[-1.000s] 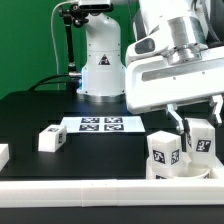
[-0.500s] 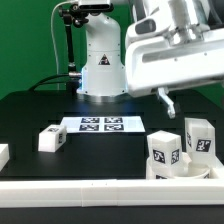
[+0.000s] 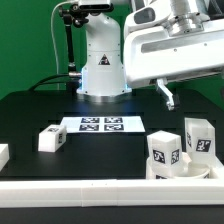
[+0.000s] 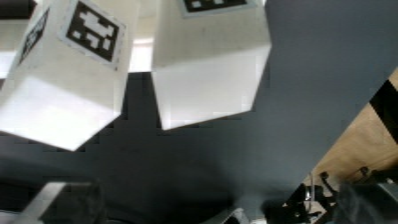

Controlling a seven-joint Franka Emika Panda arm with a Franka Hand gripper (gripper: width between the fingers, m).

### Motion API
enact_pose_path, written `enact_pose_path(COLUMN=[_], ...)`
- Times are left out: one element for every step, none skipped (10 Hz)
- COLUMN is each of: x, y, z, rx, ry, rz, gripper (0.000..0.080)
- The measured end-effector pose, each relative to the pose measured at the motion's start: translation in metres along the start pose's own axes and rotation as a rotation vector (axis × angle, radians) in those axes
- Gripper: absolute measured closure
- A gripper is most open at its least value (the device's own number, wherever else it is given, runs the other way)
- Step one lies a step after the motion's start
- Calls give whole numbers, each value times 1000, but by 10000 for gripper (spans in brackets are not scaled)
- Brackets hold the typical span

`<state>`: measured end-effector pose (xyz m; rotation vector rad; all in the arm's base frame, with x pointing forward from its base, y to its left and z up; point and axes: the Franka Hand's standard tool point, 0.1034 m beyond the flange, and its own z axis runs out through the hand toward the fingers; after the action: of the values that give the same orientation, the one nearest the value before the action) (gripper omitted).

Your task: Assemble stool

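Two legs (image 3: 165,150) upright on seat (image 3: 186,172), black table (image 3: 100,155), white rail (image 3: 90,190), green backdrop (image 3: 30,40), jaws apart and empty

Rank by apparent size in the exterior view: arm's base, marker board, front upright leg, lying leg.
arm's base
marker board and front upright leg: similar area, unranked; leg nearer camera
lying leg

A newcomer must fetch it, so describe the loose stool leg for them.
Start at the marker board in the middle of the black table. Just off its end on the exterior view's left sits one small white leg with a square tag. Unlike the two legs at the seat, it sits alone.
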<state>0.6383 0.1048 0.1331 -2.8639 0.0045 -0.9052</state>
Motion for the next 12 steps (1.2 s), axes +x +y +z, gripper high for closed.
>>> enact_pose_path(x=[-1,-2,-4,-8,-15,-11,-11,-17,-12,-19,-18,-17], y=[0,0,0,1,2,1,-1,-6,-7,-9,-6,-6], z=[1,1,3,4,8,9,9,8,7,5,6,8], rx=[1,2,1,2,13,22,33,52,59,71,68,53], ry=[-9,-22,-24,-45,-151,-197,-260,-381,-407,-492,-510,-500], rz=[0,-10,-27,-31,-39,-64,-63,-52,-51,-58,-135,-211], gripper=[151,151,151,151,151,151,151,151,151,151,151,151])
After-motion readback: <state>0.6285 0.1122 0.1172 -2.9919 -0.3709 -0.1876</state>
